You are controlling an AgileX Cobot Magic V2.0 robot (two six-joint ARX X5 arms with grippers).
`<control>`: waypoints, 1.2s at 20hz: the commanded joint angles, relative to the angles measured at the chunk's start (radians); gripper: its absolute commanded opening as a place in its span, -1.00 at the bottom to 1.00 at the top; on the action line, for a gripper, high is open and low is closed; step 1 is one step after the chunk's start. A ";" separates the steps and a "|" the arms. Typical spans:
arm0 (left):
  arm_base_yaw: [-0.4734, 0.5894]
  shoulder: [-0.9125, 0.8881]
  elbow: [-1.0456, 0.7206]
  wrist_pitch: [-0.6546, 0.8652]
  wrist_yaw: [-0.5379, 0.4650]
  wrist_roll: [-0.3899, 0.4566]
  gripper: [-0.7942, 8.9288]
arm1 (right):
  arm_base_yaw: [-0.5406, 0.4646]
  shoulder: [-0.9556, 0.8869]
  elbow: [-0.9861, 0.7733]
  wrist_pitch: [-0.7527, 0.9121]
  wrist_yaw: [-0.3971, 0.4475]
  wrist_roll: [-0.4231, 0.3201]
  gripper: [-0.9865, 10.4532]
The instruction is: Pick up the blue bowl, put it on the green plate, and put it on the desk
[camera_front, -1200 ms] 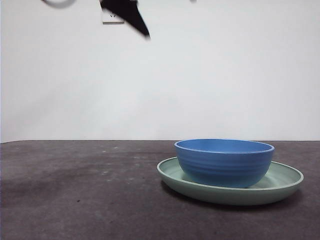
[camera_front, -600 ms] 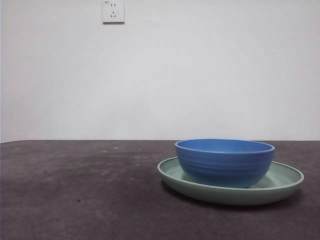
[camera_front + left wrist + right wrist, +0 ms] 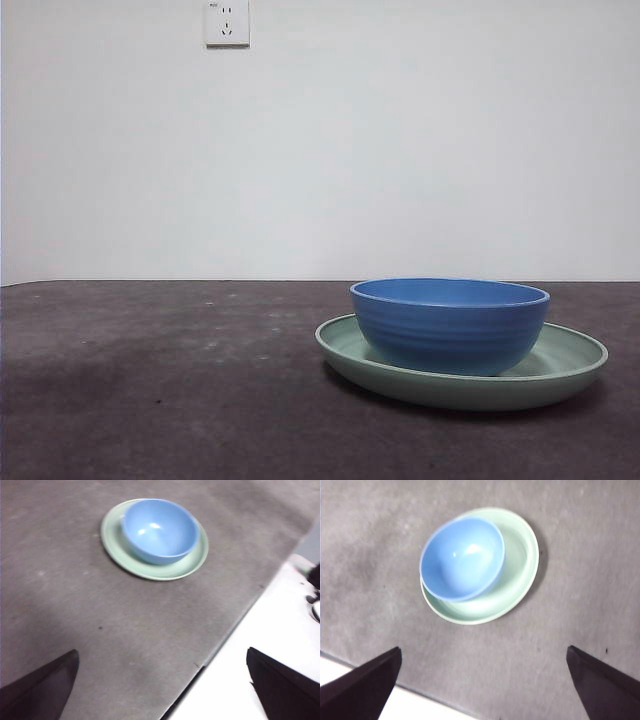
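The blue bowl (image 3: 159,530) sits upright inside the green plate (image 3: 116,549), off-centre so more of the plate's rim shows on one side. Both rest on the desk (image 3: 115,630), well away from the left gripper (image 3: 162,690), whose jaws are spread wide with nothing between them. A white surface (image 3: 260,645) borders the desk's edge.
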 commanded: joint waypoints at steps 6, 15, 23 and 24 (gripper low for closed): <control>-0.006 -0.056 0.008 0.037 -0.016 -0.019 0.45 | 0.003 0.146 0.018 -0.073 -0.023 -0.005 0.09; -0.006 -0.056 0.008 0.027 -0.016 -0.019 0.45 | 0.003 0.361 0.018 0.097 0.018 -0.011 0.06; -0.006 -0.056 0.008 0.022 -0.015 -0.027 0.45 | 0.003 0.552 0.018 0.252 0.037 -0.012 -0.05; -0.006 -0.056 0.008 0.022 -0.015 -0.029 0.45 | 0.003 0.577 0.018 0.263 0.037 -0.013 -0.06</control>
